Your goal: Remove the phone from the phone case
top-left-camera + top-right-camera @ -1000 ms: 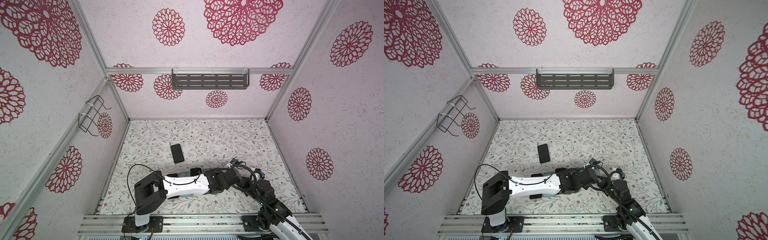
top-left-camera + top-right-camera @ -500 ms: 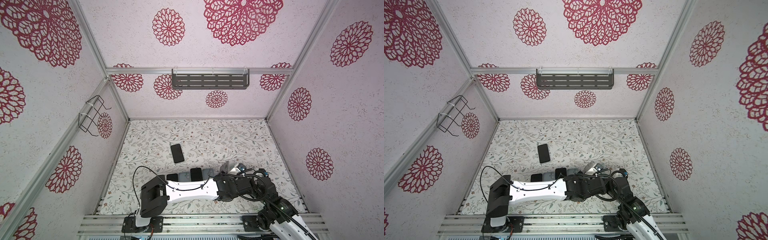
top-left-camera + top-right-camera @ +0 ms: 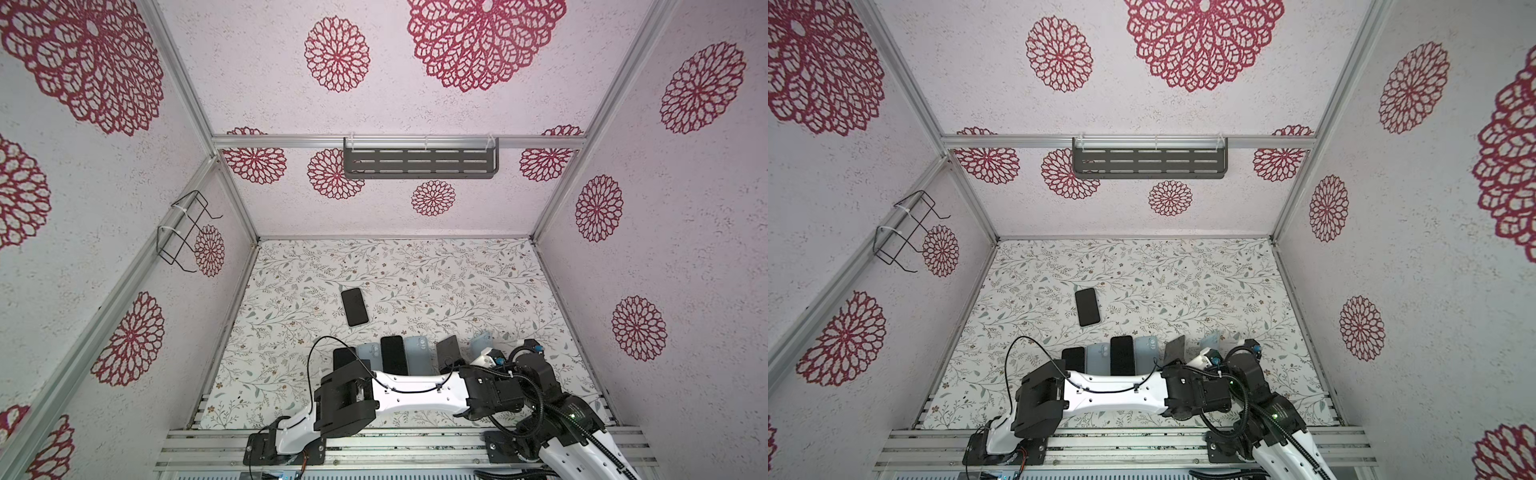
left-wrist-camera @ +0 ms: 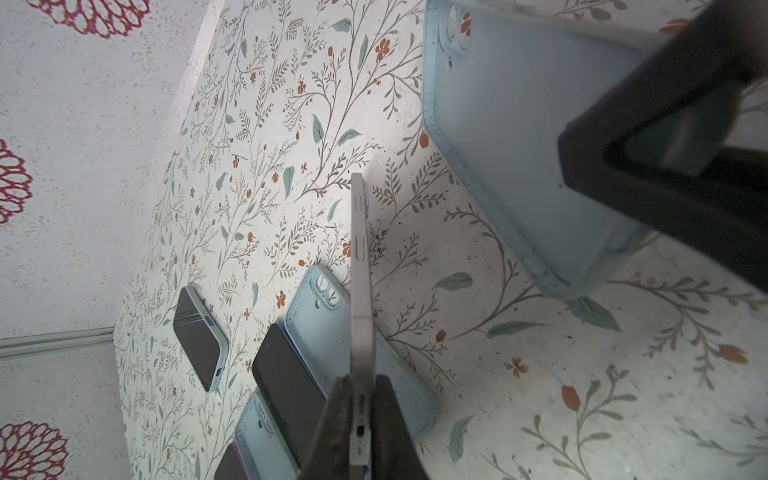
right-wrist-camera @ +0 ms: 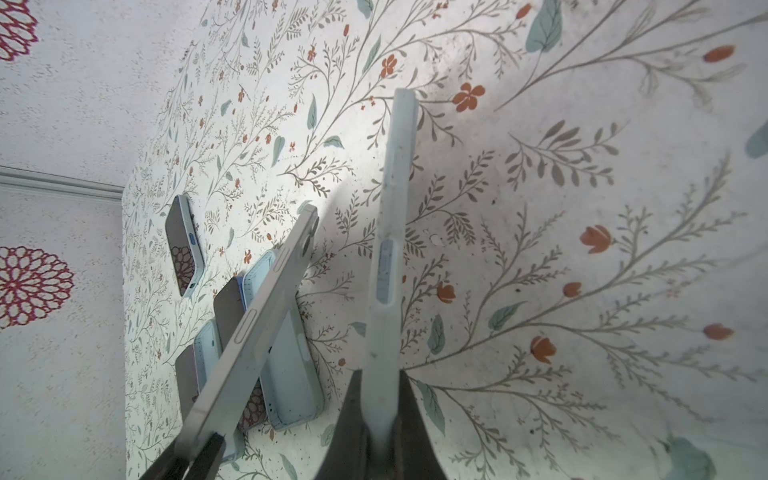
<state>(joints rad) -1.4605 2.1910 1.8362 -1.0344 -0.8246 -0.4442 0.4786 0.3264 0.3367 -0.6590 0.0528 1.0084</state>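
Note:
The phone (image 4: 360, 266), a bare slab with a silver edge and dark screen, stands on edge in my left gripper (image 4: 360, 419), which is shut on its lower end. The phone case (image 5: 390, 232), light blue and empty, is pinched at one end by my shut right gripper (image 5: 380, 415). Phone and case are apart, side by side above the table. In both top views the dark phone (image 3: 449, 351) (image 3: 1174, 348) tilts up just left of the case (image 3: 482, 341) (image 3: 1210, 340), near the front right. The left arm reaches across to the right.
A row of dark phones (image 3: 392, 354) and light blue cases (image 3: 417, 353) lies on the floral table (image 3: 415, 274) left of the grippers. A cased phone (image 3: 354, 306) lies alone further back. A grey shelf (image 3: 419, 163) and a wire rack (image 3: 185, 232) hang on the walls.
Both grippers have moved toward the front edge. The left arm has swung flatter across the front, uncovering the row of phones. Phone and case now show apart.

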